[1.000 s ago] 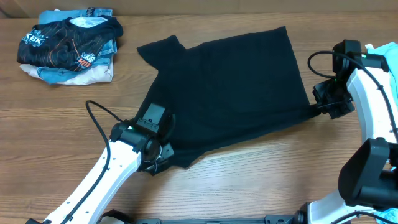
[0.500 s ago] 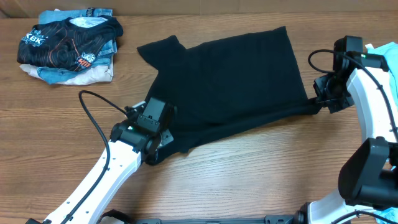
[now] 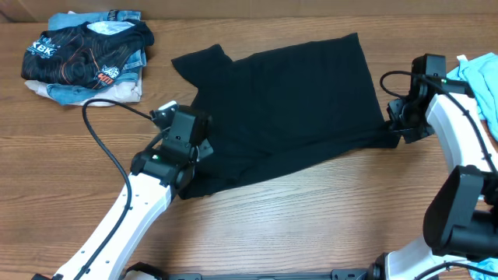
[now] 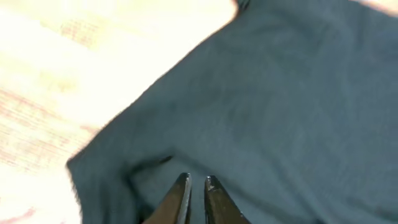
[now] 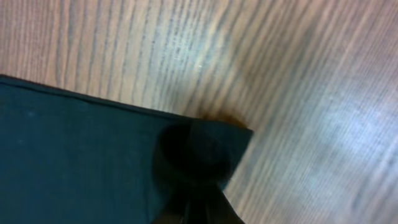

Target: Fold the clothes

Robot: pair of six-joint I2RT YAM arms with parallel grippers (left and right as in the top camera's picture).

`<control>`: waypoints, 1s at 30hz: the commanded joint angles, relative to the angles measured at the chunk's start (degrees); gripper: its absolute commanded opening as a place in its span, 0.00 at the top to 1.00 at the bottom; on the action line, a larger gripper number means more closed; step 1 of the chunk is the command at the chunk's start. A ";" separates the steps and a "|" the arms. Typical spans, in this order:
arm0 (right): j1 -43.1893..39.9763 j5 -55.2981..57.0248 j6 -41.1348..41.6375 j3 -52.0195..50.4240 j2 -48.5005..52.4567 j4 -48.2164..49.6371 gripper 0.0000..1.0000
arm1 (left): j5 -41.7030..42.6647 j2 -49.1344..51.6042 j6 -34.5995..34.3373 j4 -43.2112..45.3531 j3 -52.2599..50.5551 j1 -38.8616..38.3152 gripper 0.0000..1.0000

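The left fingers are shut on nothing above the black T-shirt. The right fingers pinch its corner.

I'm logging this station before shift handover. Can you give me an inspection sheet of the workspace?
Surface: wooden table, wood bare around the shirt.
Job's things: black T-shirt spread flat, not yet folded.
Clutter: clothes pile at the far left; light blue garment at the right edge.
Grippers: left gripper shut and empty above the T-shirt near its near-left corner; right gripper shut on its near-right corner.
Cables: left cable loops over the table; right cable arcs beside the wrist.
Surroundings: only a pale strip past the far edge.
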 commanded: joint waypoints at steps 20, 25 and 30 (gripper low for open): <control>2.54 -1.53 -1.38 -0.66 2.99 11.04 0.92 | 4.85 7.19 3.48 2.67 -0.24 0.98 0.61; 2.54 -0.72 -1.44 -0.66 5.73 11.39 0.78 | 12.70 7.23 -1.03 -2.91 -0.24 0.98 0.32; 2.54 -0.70 -1.90 -0.66 7.19 11.19 0.30 | 23.19 7.23 -5.22 -7.02 -0.24 0.96 0.33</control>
